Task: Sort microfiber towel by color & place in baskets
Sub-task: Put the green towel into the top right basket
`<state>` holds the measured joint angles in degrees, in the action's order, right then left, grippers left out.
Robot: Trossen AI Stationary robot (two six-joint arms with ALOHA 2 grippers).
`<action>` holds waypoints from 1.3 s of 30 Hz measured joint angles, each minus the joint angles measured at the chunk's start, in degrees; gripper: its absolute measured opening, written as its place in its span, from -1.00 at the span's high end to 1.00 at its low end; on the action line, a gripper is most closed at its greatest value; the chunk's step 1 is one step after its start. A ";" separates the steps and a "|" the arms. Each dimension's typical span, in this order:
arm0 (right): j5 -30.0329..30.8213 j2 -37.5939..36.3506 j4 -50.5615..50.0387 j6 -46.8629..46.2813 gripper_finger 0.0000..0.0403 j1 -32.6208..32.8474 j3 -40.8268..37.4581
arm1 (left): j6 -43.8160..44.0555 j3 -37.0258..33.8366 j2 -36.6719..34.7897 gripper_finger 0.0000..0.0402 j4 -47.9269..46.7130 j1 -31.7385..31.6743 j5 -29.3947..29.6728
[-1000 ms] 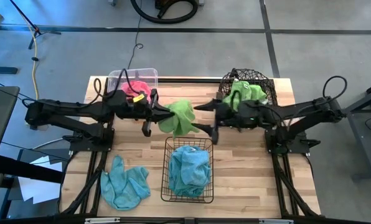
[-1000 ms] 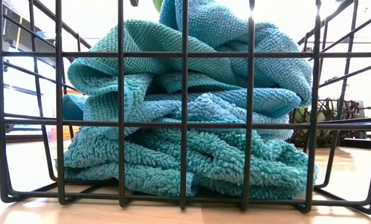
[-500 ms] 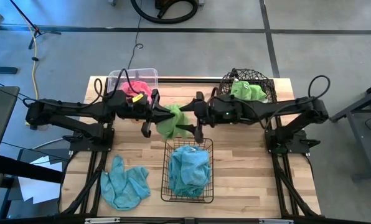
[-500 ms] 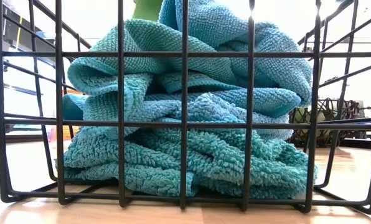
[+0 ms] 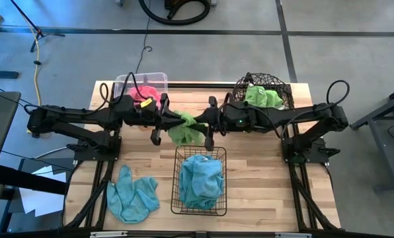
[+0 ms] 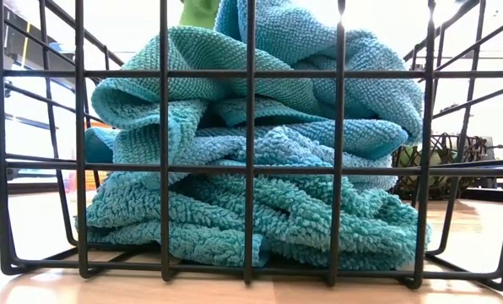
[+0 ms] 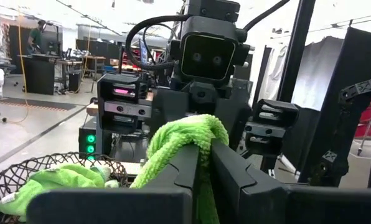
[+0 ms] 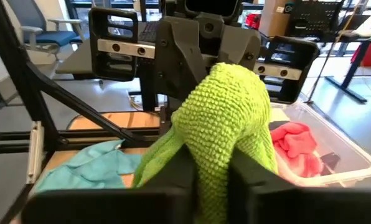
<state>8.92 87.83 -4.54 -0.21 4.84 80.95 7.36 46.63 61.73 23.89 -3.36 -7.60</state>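
A lime green microfiber towel (image 5: pixel 186 132) hangs bunched over the table's middle, between my two grippers. My left gripper (image 5: pixel 176 121) comes at it from the left and is shut on it. My right gripper (image 5: pixel 198 123) comes from the right and is closing on the same towel. A clear tub (image 5: pixel 125 80) at the back left holds a pink towel (image 5: pixel 144 92). Another green towel (image 5: pixel 263 96) lies in the round wire basket (image 5: pixel 279 84) at the back right. The black wire-grid basket (image 5: pixel 178 198) holds a blue towel (image 5: pixel 200 178). My left gripper pinches a bunched fold of the green towel (image 7: pixel 201 134) between its two fingers, reaching in level from the table's left. The cloth bulges out beyond the fingertips (image 7: pixel 188 165) and hangs below them, lifted clear of the table. My right gripper has a thick bunch of the same towel (image 8: pixel 226 137) between its two fingers (image 8: pixel 254 180), coming level from the table's right. The cloth swells above the fingers and hangs down between them; how many layers cannot be told.
A second blue towel (image 5: pixel 132 196) lies loose on the wooden table (image 5: pixel 263 192) at the near left. The black basket stands right in front of the held towel. Both arms stretch across the table's middle, their grippers nearly meeting.
My right gripper has gone toward the table's left edge, away from the round basket, up to the green towel that my left gripper holds, and is closing on it. The towel's hanging part has been gathered into a tighter bunch between the two grippers.
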 joint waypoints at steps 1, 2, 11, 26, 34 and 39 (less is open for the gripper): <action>-0.54 0.00 0.00 -0.27 0.83 -0.17 0.00 | 0.03 0.00 -0.01 0.89 0.03 0.00 -0.02; -1.00 0.00 0.02 -0.76 0.90 -0.43 0.00 | 0.00 0.00 -0.02 0.87 0.01 0.00 -0.02; -3.68 -0.06 -0.13 0.33 0.96 -0.90 0.00 | 0.33 0.00 -0.63 0.54 -1.43 0.02 -0.07; -4.02 -13.38 -24.71 0.77 0.99 -0.82 -0.64 | -1.66 -0.02 -15.37 0.23 -20.64 -0.07 7.23; 4.06 -31.18 -27.03 -7.10 1.00 2.23 -15.44 | -2.06 0.00 -17.94 0.23 -22.83 -0.07 10.03; 9.50 -43.35 -25.63 -11.58 1.00 5.69 -23.59 | -2.06 0.00 -17.92 0.23 -22.83 -0.04 10.88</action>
<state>18.42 44.48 -30.17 -11.79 10.53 57.36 5.30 46.63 43.81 1.06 -3.40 3.29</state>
